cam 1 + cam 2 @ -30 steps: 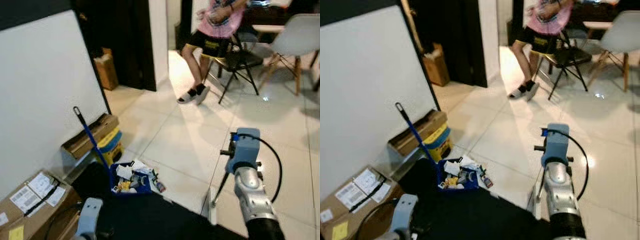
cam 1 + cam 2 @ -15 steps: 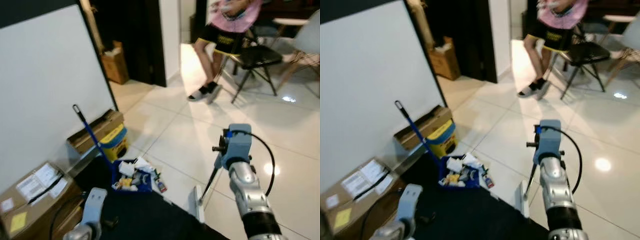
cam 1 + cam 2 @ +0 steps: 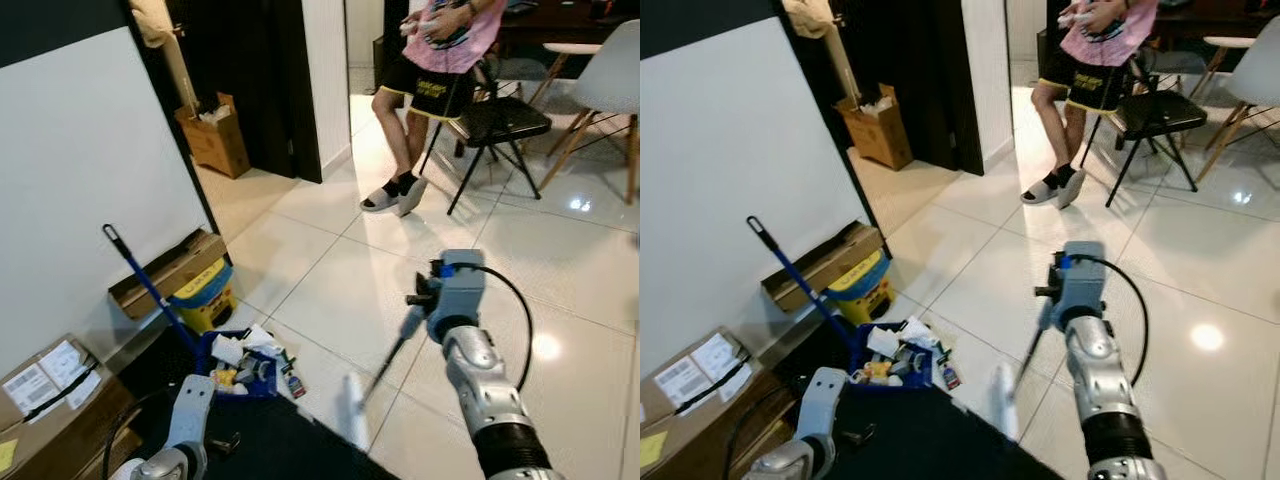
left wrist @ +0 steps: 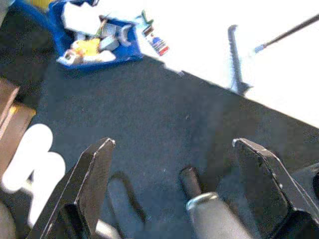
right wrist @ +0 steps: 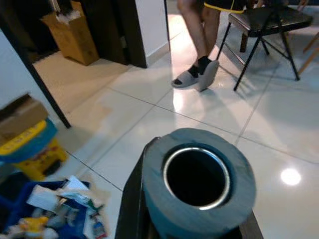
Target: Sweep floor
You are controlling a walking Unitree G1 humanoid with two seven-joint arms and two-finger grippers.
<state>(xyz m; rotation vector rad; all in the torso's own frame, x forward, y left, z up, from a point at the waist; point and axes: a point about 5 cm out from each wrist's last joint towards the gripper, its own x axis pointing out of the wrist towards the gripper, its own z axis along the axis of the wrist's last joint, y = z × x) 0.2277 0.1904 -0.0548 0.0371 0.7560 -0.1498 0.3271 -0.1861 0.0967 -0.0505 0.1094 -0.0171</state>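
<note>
My right gripper is shut on a broom's thin dark handle, which slants down to a pale, blurred broom head on the white tiles. The taped end of that handle sits close in the right wrist view. A blue dustpan heaped with paper litter lies left of the broom head at the edge of a black mat, its blue handle leaning up toward the wall. A small bottle lies beside it. My left gripper hangs open over the mat.
A person stands by a black folding chair at the back, feet on the tiles. Cardboard boxes and a yellow and blue tub stand along the white wall on the left. A white chair is far right.
The view has shifted as I moved. The broom head has swung left across the tiles, closer to the dustpan. The dustpan stays in place.
</note>
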